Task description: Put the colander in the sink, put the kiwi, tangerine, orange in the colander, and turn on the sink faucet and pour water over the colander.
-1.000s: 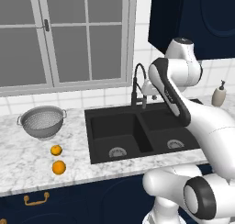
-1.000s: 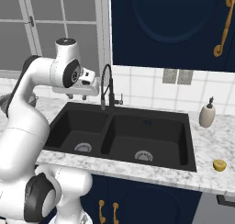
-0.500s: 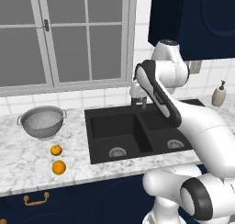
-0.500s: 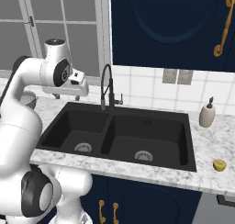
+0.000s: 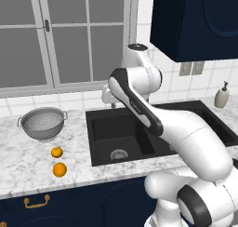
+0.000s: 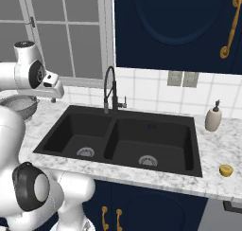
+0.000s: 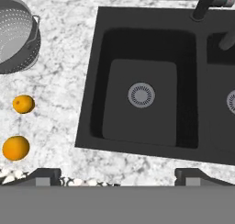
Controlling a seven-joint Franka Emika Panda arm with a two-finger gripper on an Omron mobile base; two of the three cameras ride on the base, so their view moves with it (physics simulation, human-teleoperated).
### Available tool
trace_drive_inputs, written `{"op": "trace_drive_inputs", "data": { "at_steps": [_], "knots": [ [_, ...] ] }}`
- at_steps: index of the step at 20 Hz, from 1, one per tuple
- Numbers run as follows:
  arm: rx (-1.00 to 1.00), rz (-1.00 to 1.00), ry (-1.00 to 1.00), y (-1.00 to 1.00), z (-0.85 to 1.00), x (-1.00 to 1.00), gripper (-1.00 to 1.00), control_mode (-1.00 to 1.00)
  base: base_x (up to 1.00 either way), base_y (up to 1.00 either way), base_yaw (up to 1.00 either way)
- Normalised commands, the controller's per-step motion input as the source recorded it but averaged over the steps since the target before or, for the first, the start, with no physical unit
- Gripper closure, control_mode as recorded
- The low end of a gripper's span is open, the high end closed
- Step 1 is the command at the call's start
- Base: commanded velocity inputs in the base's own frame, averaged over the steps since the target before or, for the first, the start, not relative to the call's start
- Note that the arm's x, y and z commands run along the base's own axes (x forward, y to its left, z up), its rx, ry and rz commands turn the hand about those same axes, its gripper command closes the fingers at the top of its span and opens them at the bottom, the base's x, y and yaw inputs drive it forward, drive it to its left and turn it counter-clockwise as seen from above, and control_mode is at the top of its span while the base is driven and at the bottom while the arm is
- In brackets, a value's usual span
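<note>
Two fruits, the tangerine and the orange, lie on the counter just in front of the colander in the left base view, all left of the sink, while the gripper hangs above the sink's left rim, so the colander lies to its left. From the right base view the colander sits just behind the gripper, left of the sink faucet. Looking down in the hand view, the fingertips stand wide apart holding nothing, the left basin ahead and the colander off to the upper left.
</note>
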Motion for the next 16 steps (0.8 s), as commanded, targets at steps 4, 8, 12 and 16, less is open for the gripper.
{"op": "trace_drive_inputs", "data": {
  "at_steps": [4,8,12,16],
  "knots": [
    [0.05,0.00,0.00,0.81,-0.12,0.12,-1.00,-1.00,0.00,0.00,0.00],
    [0.03,0.00,0.01,0.76,-0.11,0.16,-1.00,-1.00,0.00,0.00,0.00],
    [0.00,0.00,0.07,0.76,-0.26,0.19,-1.00,-1.00,0.00,0.00,0.00],
    [0.00,0.00,0.01,0.37,-0.50,0.06,-1.00,-1.00,0.00,0.00,0.00]
  ]
}}
